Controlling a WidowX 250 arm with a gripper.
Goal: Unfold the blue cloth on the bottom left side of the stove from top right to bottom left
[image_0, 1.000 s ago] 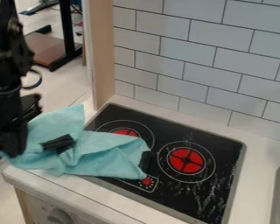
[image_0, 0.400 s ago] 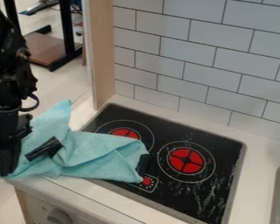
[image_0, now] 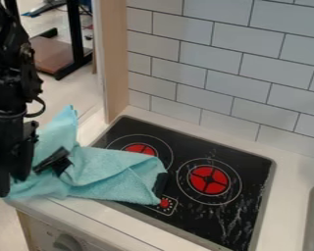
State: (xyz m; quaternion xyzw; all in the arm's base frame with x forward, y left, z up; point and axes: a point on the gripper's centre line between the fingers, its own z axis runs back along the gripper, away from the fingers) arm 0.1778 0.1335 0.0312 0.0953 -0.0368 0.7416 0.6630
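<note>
Cloth creased, pale blue (left part perhaps bunched)

Since the first picture, the gripper has moved lower and nearer the camera, to the left of the stove, with a slight lift since the second; the raised peak of the blue cloth has shifted left, farther from the stove; its left end hangs lower, also left of the stove; the black patch on it has shifted away from the stove too
</note>
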